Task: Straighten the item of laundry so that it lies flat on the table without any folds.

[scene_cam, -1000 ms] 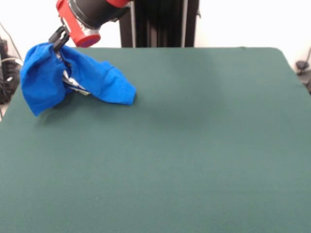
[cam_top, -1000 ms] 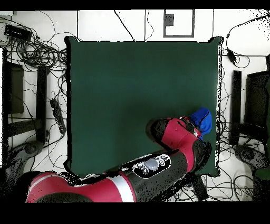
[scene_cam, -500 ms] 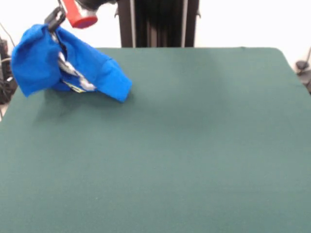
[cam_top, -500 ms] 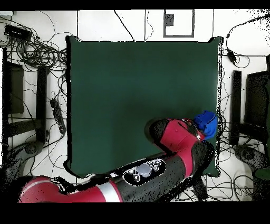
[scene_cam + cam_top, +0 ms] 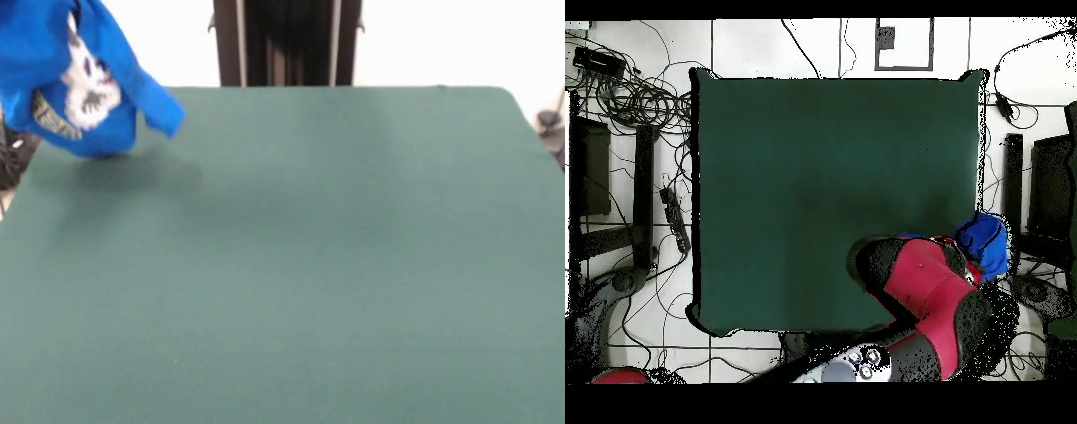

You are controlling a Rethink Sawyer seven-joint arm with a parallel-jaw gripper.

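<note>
The bright blue cotton T-shirt point(image 5: 75, 75), showing a white print, hangs bunched below an end effector I cannot see, so its grip is anyone's guess, at the edge of the dark green felt-covered table point(image 5: 335, 265), where a release could drop it overboard.

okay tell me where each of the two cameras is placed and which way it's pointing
Front view: across the dark green felt-covered table, facing the black pedestal; no arm shows, only the bunched royal-blue T-shirt hanging top left, with a white print.
Overhead view: above, looking straight down; the red and black arm enters from the bottom.
Shared: the table and the shirt at its edge.
</note>
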